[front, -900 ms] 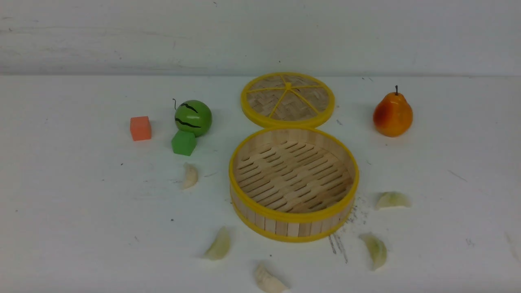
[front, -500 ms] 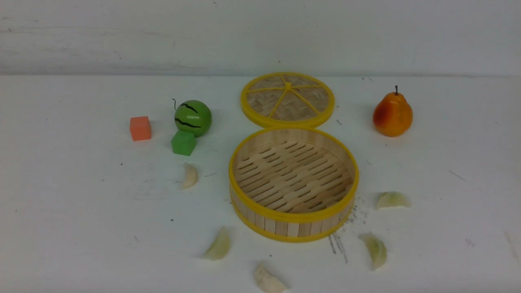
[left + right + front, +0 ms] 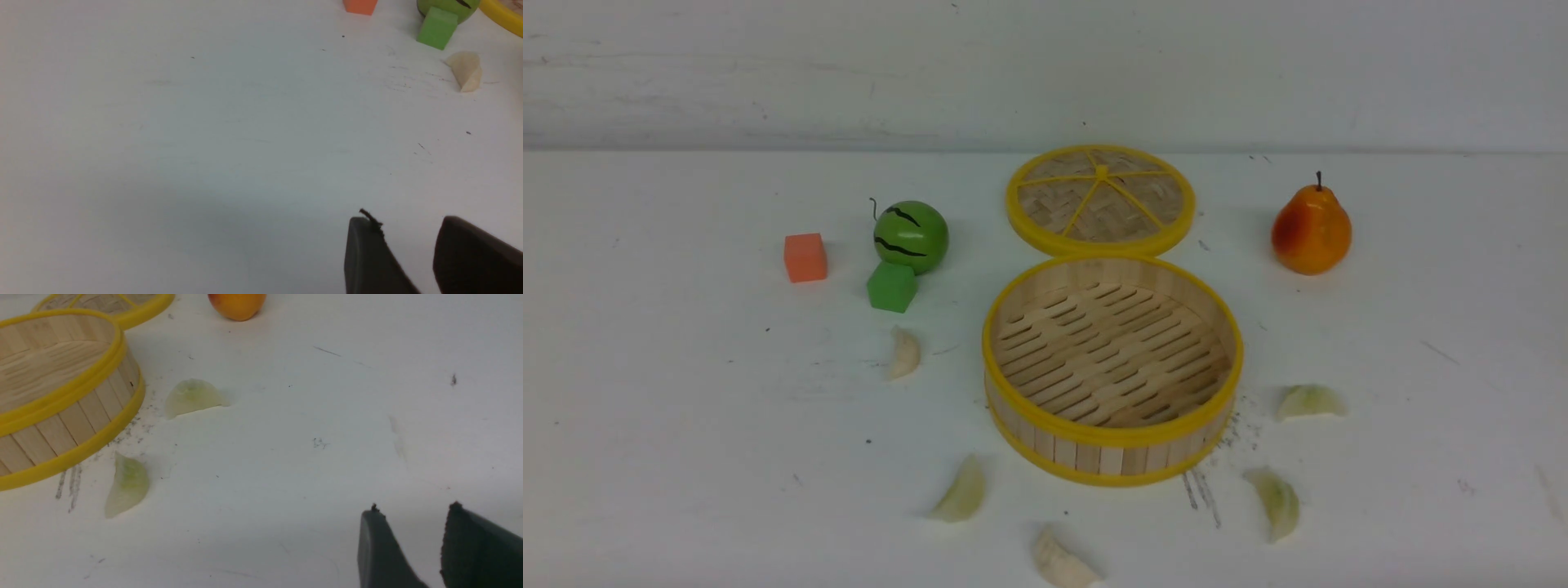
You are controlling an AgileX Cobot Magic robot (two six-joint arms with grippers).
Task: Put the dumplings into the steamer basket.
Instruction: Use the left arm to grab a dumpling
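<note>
Pickup not begun: dumplings (image 3: pixel 965 490) lie round empty steamer basket (image 3: pixel 1111 437). Your left end effector (image 3: pixel 406 223), right end effector (image 3: pixel 412 510) parted, empty; reach nearest.

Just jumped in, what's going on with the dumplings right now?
Nothing is being handled. All five dumplings lie on the table around the steamer basket, which holds nothing; its lid lies flat behind it. The left gripper and right gripper are both open and empty, each over bare table, short of the dumplings.
</note>
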